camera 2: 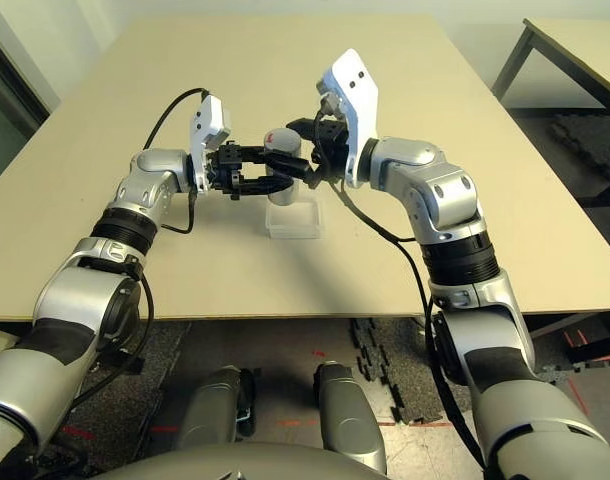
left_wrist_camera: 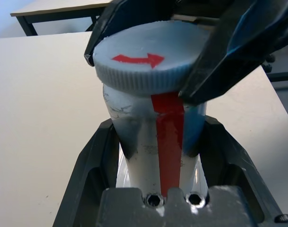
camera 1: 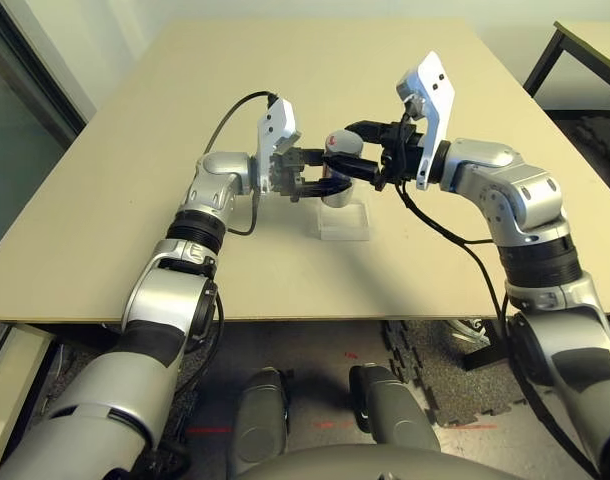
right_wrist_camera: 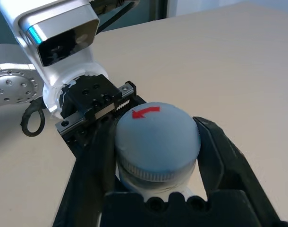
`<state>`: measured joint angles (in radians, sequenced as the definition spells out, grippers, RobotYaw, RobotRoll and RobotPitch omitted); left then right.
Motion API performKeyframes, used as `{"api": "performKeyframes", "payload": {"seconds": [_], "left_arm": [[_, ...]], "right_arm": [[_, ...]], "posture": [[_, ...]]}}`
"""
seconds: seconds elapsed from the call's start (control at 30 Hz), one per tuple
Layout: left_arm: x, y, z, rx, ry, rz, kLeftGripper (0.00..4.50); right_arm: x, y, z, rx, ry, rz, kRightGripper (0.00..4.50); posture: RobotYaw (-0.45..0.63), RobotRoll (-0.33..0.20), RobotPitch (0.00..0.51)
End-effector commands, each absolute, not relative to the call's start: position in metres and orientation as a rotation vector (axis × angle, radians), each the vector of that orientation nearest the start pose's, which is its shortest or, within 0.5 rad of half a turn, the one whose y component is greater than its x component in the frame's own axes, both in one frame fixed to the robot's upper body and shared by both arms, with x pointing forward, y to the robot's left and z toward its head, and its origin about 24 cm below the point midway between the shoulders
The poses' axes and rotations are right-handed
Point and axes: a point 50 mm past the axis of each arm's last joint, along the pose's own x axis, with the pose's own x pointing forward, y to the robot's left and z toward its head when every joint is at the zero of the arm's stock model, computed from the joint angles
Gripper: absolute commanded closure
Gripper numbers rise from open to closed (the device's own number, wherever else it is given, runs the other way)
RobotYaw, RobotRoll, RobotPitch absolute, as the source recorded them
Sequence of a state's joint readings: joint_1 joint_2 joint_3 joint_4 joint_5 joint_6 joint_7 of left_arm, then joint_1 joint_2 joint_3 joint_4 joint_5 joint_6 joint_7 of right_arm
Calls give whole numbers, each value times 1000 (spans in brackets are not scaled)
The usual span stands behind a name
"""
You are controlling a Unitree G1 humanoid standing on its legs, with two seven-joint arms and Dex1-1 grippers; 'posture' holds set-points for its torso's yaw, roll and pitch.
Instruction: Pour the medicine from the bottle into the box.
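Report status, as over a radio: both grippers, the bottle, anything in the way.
Left gripper shut on bottle body. Right gripper closing on its cap. Box below on table, nothing blocking.

Grey cap (left_wrist_camera: 148, 61), red arrow (left_wrist_camera: 137, 59)

The bottle (left_wrist_camera: 144, 156) is seen as smooth, pale grey plastic with a slight sheen, crossed by a glossy red stripe. Its cap (left_wrist_camera: 144, 59) is matt grey plastic, finely ribbed around the rim, with a red arrow printed on top. The box (camera 1: 343, 222) is made of clear, glossy plastic. The left claw (camera 1: 320, 178) and the right claw (camera 1: 357, 160) are formed of matt black plastic, with silver metallic forearms behind. The bench (camera 1: 135, 150) is surfaced in a smooth, matt beige laminate.
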<state>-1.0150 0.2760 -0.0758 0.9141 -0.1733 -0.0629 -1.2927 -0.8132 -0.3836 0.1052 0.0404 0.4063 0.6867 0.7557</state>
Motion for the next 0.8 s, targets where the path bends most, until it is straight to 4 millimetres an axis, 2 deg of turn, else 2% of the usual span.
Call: {"api": "performKeyframes", "payload": {"seconds": [0.03, 0.63, 0.8], "left_arm": [[374, 107, 167, 247, -29, -1367, 1826], [374, 108, 160, 259, -1, -1365, 1830], [375, 109, 160, 261, -4, -1343, 1830]], "right_arm": [[332, -101, 218, -103, 17, 1033, 1924], [334, -101, 251, -31, -90, 996, 1924], [335, -102, 254, -17, -106, 980, 1924]], "posture": [[-186, 0, 89], [-190, 0, 88], [-188, 0, 84]]}}
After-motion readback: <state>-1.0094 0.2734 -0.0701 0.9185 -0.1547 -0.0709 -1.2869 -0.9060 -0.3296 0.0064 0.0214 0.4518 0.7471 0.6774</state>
